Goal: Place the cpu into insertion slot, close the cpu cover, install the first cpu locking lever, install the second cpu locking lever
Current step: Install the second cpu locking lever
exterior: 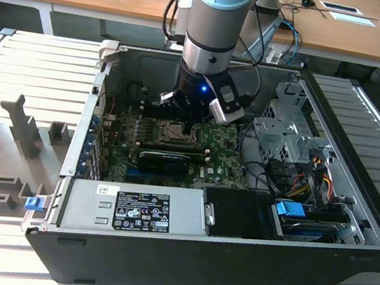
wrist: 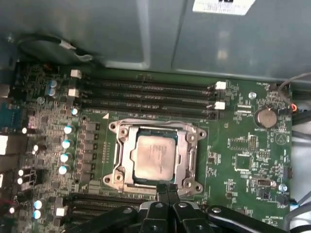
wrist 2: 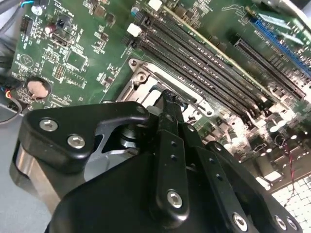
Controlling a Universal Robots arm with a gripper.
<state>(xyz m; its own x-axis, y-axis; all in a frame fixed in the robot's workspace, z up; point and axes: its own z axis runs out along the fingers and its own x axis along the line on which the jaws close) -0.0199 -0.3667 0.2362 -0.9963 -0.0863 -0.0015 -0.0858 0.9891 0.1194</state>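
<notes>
In the first wrist view the cpu [wrist: 154,156], a pale silvery square, lies flat in the insertion slot [wrist: 118,178] on the green board. The cpu cover [wrist: 127,145], a silver frame, lies down around the chip. My gripper [wrist: 168,190] is shut, its black fingertips together at the socket's edge, touching or just above the frame. In the second wrist view the gripper [wrist 2: 167,97] hides most of the socket [wrist 2: 146,80]. In the exterior view the arm stands over the open computer case with the gripper [exterior: 188,124] low over the socket [exterior: 171,133].
Long black memory slots [wrist: 146,94] run beside the socket, with a coin battery [wrist: 266,116] and a row of capacitors [wrist: 65,143] nearby. A black card [exterior: 166,159], the power supply [exterior: 145,211] and a drive cage [exterior: 284,127] crowd the case.
</notes>
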